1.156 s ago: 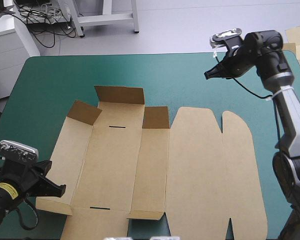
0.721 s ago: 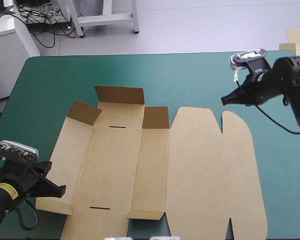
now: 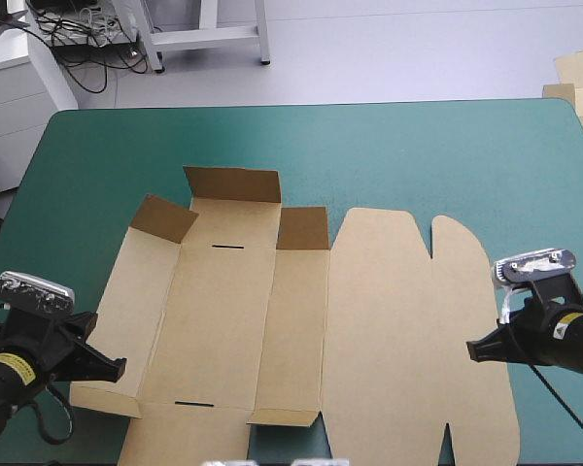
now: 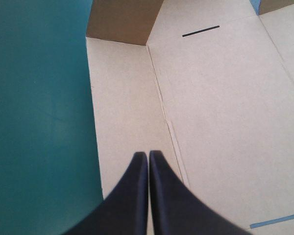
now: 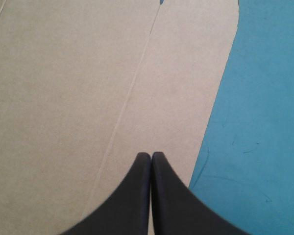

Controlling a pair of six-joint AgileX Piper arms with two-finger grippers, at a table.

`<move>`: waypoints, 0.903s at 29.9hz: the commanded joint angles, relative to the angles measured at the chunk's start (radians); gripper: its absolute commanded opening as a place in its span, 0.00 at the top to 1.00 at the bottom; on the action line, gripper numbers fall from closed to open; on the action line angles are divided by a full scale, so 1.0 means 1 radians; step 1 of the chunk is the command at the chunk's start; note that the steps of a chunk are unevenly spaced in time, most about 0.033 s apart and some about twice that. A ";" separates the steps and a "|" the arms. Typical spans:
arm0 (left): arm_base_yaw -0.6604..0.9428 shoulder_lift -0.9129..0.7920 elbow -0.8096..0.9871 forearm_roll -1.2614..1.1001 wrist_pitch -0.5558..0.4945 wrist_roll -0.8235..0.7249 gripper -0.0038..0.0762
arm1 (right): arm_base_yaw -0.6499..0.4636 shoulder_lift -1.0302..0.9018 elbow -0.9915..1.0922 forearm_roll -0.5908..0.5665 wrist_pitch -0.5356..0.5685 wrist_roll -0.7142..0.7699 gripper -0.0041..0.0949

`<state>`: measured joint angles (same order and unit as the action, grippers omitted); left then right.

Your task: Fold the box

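Box (image 3: pixel 369 320): brown sheet lying open on the teal-green cover (image 3: pixel 369 146), centre to near edge. Three short flaps stand up along the far edge of its left half. The lid panel and rounded flap on the right lie flat.

Right gripper (image 3: pixel 473 351): earlier raised over bare cover at the far right, now down at the near right. Its tip sits at the outer edge of the rounded flap, fingers pressed together, holding nothing.

Left gripper (image 3: pixel 120 368): unmoved at the box's near left corner, over the left side panel, fingers likewise together and empty.

Box itself unchanged. Judgement: approach still under way, both arms flank the sheet; wall folding not yet begun.
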<state>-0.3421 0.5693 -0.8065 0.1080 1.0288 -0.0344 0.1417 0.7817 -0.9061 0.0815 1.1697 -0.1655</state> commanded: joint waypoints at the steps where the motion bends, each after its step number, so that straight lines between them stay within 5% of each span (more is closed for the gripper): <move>1: 0.000 0.057 -0.035 0.022 -0.055 -0.010 0.96 | -0.007 -0.057 0.018 -0.019 -0.051 -0.002 0.98; 13: 0.002 0.454 -0.134 0.031 -0.137 -0.002 0.93 | -0.007 -0.167 0.036 -0.053 -0.064 0.000 0.98; 21: 0.072 0.643 -0.382 -0.201 0.025 0.271 0.93 | -0.007 -0.168 0.036 -0.053 -0.028 0.004 0.98; 27: 0.335 0.698 -0.456 -0.486 0.146 0.481 0.93 | -0.007 -0.168 0.036 -0.053 -0.029 0.004 0.98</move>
<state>-0.1228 1.2768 -1.2136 -0.2435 1.1442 0.3497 0.1406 0.6111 -0.8464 0.0366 1.1835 -0.1625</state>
